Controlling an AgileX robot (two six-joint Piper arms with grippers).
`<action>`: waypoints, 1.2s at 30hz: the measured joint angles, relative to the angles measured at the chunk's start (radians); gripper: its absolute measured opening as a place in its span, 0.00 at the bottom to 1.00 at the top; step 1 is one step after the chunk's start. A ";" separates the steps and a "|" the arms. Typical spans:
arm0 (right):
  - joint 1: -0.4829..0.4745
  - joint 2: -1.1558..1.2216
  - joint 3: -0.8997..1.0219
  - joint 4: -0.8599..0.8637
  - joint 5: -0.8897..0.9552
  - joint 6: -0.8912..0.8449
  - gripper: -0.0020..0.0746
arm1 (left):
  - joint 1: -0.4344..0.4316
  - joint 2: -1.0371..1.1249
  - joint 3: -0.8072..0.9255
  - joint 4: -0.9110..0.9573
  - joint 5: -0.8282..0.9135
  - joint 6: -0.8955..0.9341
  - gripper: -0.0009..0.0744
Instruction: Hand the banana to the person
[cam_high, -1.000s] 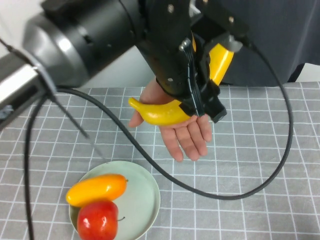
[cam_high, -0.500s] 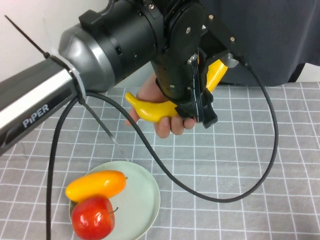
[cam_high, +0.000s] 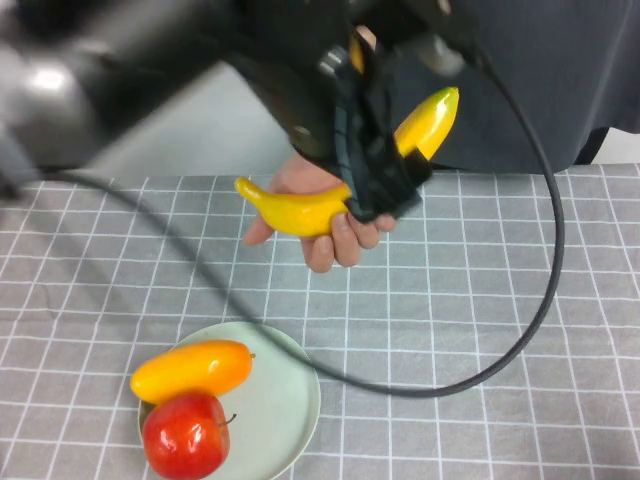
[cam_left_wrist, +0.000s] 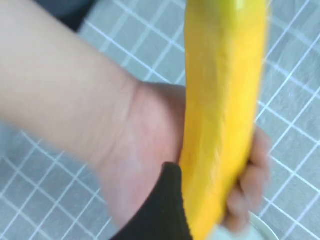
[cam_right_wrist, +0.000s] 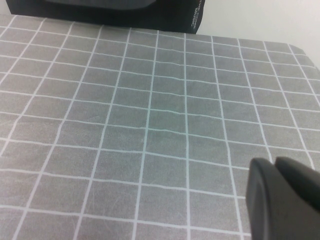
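Left gripper (cam_high: 375, 195), upper centre of the high view, above the far edge of the table: dark fingers open around the middle of the banana (cam_high: 300, 210), one black finger (cam_left_wrist: 162, 205) showing against the yellow skin in the left wrist view. Grip sat mid-length, probably so both ends stayed free for a hand to take.

The banana lies crosswise, one end poking out to the left of the gripper, the greenish-tipped end (cam_high: 440, 105) rising to the upper right against the person (cam_high: 560, 80). It rests in the person's hand (cam_high: 325, 225), palm up beneath it, fingers curling round the underside. The hand alone has it now; my reading is that the handover is just past the moment of release, the claw having let go.

Lower left of the high view: a pale green plate (cam_high: 290, 400) with an orange-yellow oval fruit (cam_high: 192, 370) and a red apple (cam_high: 187, 437), well apart from the exchange.

Right gripper (cam_right_wrist: 285, 200): only a dark tip shows at the lower right of the right wrist view, low over the checked cloth (cam_right_wrist: 150, 125), holding nothing visible. It is closed. Looks parked.
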 joint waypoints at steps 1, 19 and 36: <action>0.000 0.000 0.000 0.000 0.000 0.000 0.01 | 0.000 -0.037 0.016 -0.002 0.000 0.000 0.90; 0.000 0.000 0.000 0.000 0.000 0.000 0.01 | 0.055 -0.857 0.764 -0.020 -0.198 -0.183 0.03; 0.000 0.000 0.000 0.000 0.000 0.000 0.01 | 0.055 -1.058 1.009 -0.026 -0.342 -0.404 0.02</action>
